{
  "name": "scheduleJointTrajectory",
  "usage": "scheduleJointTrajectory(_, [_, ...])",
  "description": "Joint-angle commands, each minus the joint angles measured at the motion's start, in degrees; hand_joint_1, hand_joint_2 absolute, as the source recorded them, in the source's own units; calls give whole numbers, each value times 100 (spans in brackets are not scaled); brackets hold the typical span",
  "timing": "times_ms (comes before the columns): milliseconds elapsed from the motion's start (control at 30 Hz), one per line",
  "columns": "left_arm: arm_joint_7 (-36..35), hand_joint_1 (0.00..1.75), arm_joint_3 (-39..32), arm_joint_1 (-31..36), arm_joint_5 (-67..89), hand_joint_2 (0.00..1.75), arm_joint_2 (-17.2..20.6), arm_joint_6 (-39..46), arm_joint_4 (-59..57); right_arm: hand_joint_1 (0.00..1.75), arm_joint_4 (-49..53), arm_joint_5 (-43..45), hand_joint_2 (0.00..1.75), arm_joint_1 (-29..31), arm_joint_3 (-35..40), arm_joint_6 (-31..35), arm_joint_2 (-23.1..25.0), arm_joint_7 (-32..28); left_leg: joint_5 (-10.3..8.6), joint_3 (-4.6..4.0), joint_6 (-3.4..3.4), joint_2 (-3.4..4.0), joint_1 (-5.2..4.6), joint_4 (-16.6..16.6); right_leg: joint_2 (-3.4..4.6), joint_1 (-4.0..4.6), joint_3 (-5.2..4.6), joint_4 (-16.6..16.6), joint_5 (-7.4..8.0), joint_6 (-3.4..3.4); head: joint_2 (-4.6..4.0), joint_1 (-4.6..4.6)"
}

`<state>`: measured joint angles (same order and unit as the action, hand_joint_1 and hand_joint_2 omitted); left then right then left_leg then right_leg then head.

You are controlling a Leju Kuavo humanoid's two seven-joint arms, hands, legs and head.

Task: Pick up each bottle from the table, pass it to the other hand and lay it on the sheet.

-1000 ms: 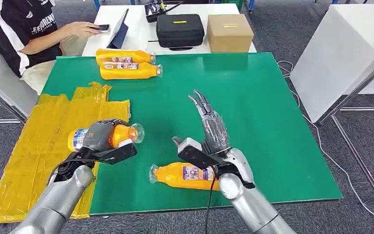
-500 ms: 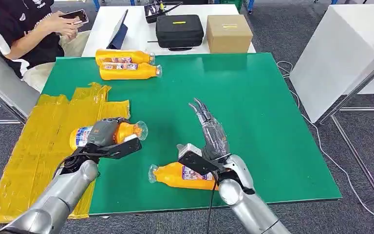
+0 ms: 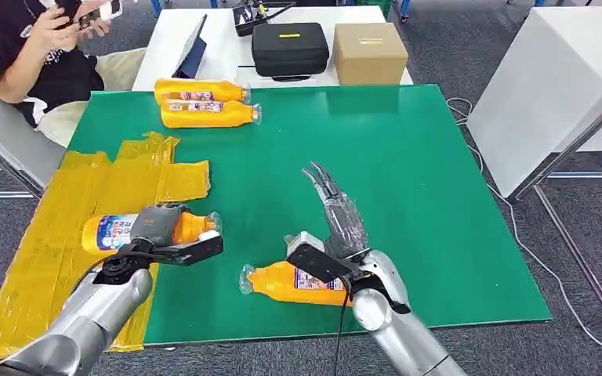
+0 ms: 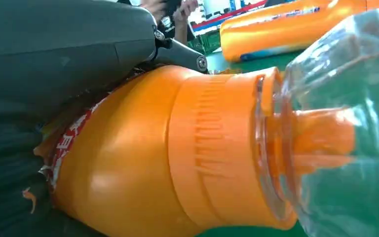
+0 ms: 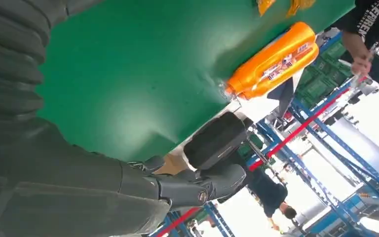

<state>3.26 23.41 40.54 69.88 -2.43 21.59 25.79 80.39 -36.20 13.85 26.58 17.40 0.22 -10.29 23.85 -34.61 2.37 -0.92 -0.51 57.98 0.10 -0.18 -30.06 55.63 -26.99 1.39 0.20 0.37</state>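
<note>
L hand (image 3: 155,227) grips an orange bottle (image 3: 114,232) round its middle, held on its side w/ clear cap toward table centre, over the edge where yellow sheet (image 3: 63,227) meets green table (image 3: 407,172). R hand (image 3: 343,219) holds nothing, fingers straight & apart, above the table. 2nd bottle (image 3: 282,282) lies on the table just beside R wrist. 2 more bottles (image 3: 204,103) lie touching side by side at far edge. Person (image 3: 23,47) sits at far left w/ phone.
</note>
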Motion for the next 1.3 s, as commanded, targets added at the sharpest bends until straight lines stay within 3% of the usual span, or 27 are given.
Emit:
scheduleJointTrajectory(33, [-113,175,168,246,9,175,112,-169,-575,0,-243,28,175,190,-38,-94,-16,75,5,11,-12,16,3,-2,9,3,10,-5,0,-2,0,0])
scheduleJointTrajectory(67, [-80,162,119,239,-1,175,121,-186,-580,0,-247,27,175,193,-32,-106,-11,84,6,20,-18,18,5,-5,9,4,19,-10,-1,-3,-2,0])
scheduleJointTrajectory(100, [-132,47,118,238,54,175,122,-188,-586,0,-259,24,175,201,-25,-128,-12,98,6,24,-21,19,5,-8,10,5,23,-13,0,-4,-2,0])
scheduleJointTrajectory(133, [-141,0,44,223,16,175,107,-156,-574,0,-272,18,175,204,-20,-143,-9,113,5,18,-17,19,3,-6,12,3,16,-10,1,-4,-2,0])
scheduleJointTrajectory(767, [41,0,-330,197,-219,175,15,-269,-486,0,-314,-89,175,202,20,-221,-38,185,5,24,-17,16,4,-8,9,4,24,-14,0,-2,-2,0])
scheduleJointTrajectory(800, [6,0,-319,221,-173,0,24,-256,-446,0,-329,-93,175,215,11,-224,-36,186,3,14,-11,11,2,-4,6,2,14,-8,0,-2,0,0])
scheduleJointTrajectory(900, [-343,0,-37,315,444,0,98,-105,-100,0,-295,-180,175,182,-58,-225,-30,220,8,28,-23,16,7,-8,5,7,30,-16,-2,-5,-2,0])
scheduleJointTrajectory(1067, [161,0,-424,74,47,0,143,-1101,1857,0,-288,-401,175,-17,-350,-261,87,260,3,0,-13,-3,7,4,-9,7,4,-3,-3,-2,-2,0])
scheduleJointTrajectory(1267, [115,0,-423,63,43,0,157,-1264,2041,0,-276,-405,175,-29,-364,-263,83,260,3,-1,-14,-5,9,4,-11,9,5,-5,-3,-3,-2,2])
scheduleJointTrajectory(1300, [84,0,-270,-128,-41,0,334,-1424,3018,0,-154,-509,175,-154,-452,-265,53,285,4,-2,-14,-6,7,5,-11,7,4,-2,-4,-2,-2,0])
